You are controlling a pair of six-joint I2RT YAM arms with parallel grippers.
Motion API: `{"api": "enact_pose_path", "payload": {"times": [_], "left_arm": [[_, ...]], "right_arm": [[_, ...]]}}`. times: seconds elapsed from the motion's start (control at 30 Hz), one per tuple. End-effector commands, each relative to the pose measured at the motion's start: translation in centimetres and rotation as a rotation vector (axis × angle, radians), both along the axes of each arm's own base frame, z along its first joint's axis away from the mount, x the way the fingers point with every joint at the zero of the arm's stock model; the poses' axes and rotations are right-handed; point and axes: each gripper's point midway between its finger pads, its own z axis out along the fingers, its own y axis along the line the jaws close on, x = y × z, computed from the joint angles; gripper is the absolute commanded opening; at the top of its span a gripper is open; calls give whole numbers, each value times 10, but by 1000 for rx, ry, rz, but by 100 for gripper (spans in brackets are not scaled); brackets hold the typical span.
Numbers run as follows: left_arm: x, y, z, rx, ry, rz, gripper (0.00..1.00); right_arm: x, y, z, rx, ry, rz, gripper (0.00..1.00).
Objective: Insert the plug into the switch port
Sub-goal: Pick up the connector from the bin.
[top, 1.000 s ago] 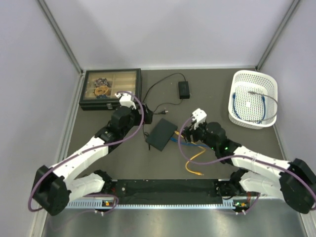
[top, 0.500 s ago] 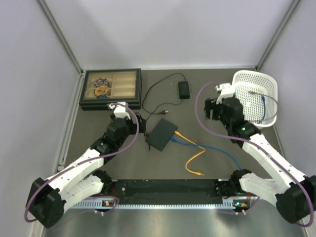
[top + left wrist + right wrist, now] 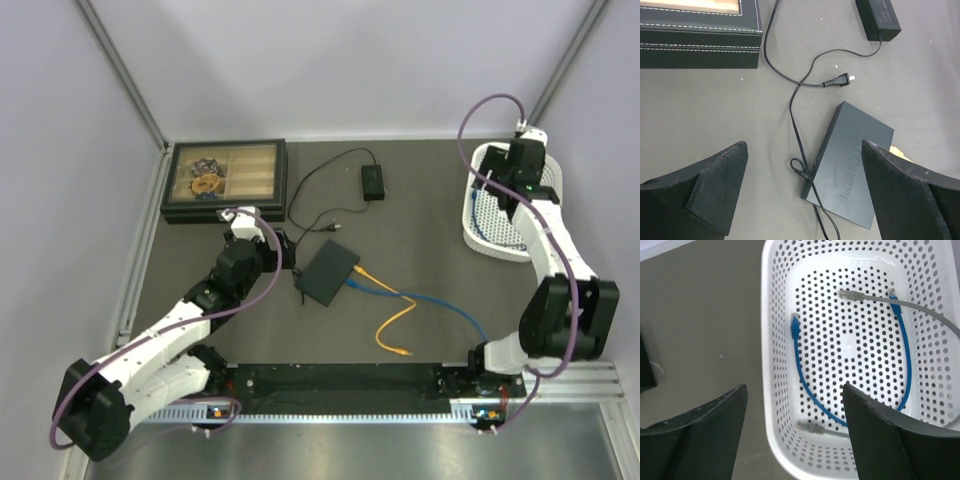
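Observation:
The dark grey switch box (image 3: 328,272) lies flat mid-table, with a yellow (image 3: 392,322) and a blue cable (image 3: 440,303) plugged into its right edge. It also shows in the left wrist view (image 3: 852,165). My left gripper (image 3: 287,250) is open and empty, just left of the box (image 3: 804,144). My right gripper (image 3: 503,203) is open and empty above the white basket (image 3: 480,235). In the right wrist view (image 3: 794,386) the basket (image 3: 772,405) holds a blue cable (image 3: 801,371) and a grey cable whose plug (image 3: 811,428) lies between my fingers.
A black power brick (image 3: 372,180) lies behind the switch; its thicker lead ends in a loose plug (image 3: 839,80). Another black lead (image 3: 799,145) runs by the switch's left corner. The black compartment case (image 3: 225,180) stands at the back left.
My right arm swung from beside the switch to the far right and now hangs over the basket. The left gripper drew back slightly from the switch, then held still.

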Motion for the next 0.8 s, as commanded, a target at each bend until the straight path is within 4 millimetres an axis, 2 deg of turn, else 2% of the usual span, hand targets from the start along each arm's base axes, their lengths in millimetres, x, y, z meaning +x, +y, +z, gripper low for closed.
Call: {"api": "enact_pose_path", "payload": {"times": [0.0,0.03,0.07,0.13,0.17,0.23,0.33,0.4,0.5,0.6,0.77], "left_arm": [[8,1,7,3,-42,16,99],[9,1,6,8,-41,18,99],[9,2,5,11,-38,20,99],[10,2,2,19,-33,23,99],[10,2,1,24,-30,24,99],[11,2,0,26,-27,25,99],[12,3,-2,32,-25,32,99],[12,3,-5,37,-21,31,99],[13,2,-7,41,-16,29,99],[13,3,-7,40,-15,31,99],[13,1,-8,40,-13,27,99]], "right_arm": [[30,-12,-8,123,4,45,73],[36,-15,-7,154,-2,72,72],[41,-17,-28,178,50,75,70],[48,-25,-39,189,80,76,68],[50,-27,-57,199,128,77,65],[56,-29,-68,201,157,96,59],[61,-30,-95,221,213,116,53],[65,-31,-112,223,251,127,46],[68,-30,-132,229,293,143,42],[69,-28,-143,237,319,168,39],[61,-24,-166,245,390,205,38]]}}
